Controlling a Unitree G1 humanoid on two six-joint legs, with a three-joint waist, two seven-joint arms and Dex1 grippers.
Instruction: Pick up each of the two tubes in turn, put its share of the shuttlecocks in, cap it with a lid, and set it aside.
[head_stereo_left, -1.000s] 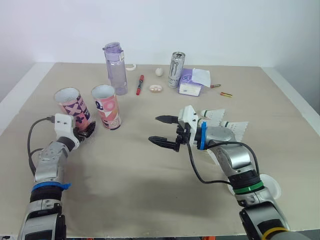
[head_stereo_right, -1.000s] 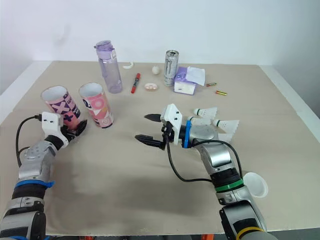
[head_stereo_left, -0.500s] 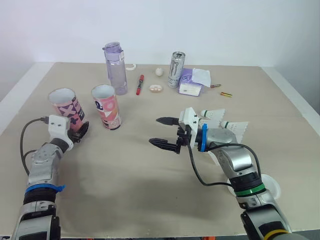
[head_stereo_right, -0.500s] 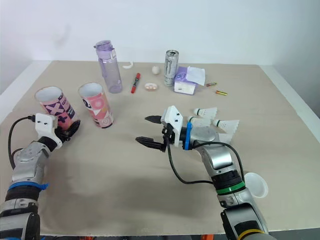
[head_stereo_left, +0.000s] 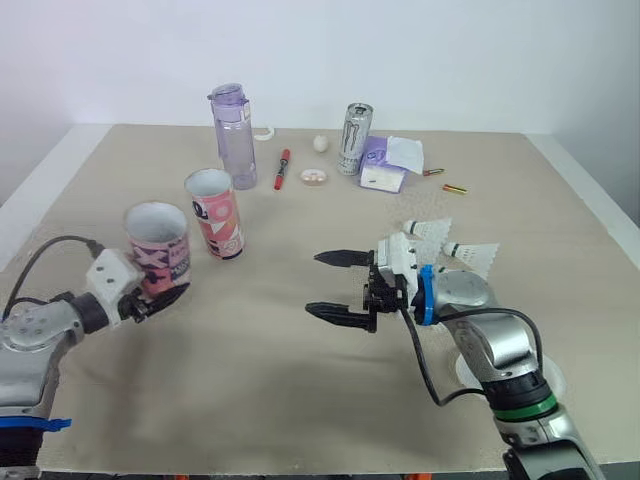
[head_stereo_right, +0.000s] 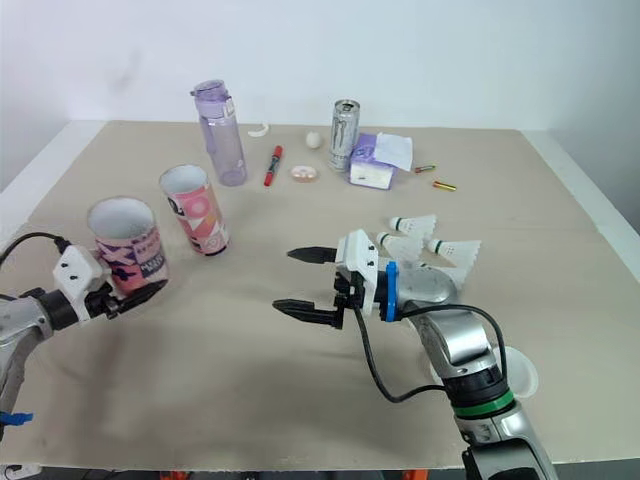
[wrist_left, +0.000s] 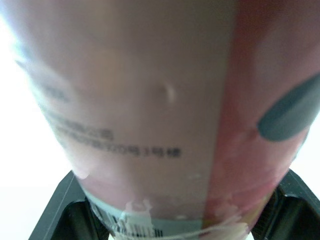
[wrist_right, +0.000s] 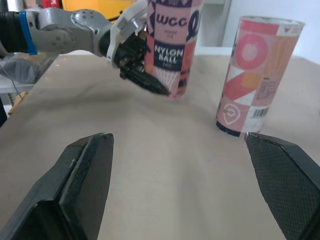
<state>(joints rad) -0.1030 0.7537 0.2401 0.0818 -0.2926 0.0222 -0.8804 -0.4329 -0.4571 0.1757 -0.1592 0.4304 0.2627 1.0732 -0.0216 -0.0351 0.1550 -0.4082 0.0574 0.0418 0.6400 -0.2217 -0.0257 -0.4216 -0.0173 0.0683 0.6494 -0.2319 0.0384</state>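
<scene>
While the left jaws clasp one tube (head_stereo_left: 158, 246) near the worktop's (head_stereo_left: 250, 385) left edge, the right jaws hang spread wide and empty near the shuttlecocks (head_stereo_left: 428, 229).

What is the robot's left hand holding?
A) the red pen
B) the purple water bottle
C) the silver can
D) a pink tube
D: the left gripper is closed around the bottom of the pink tube, which stands upright in its grip.
</scene>
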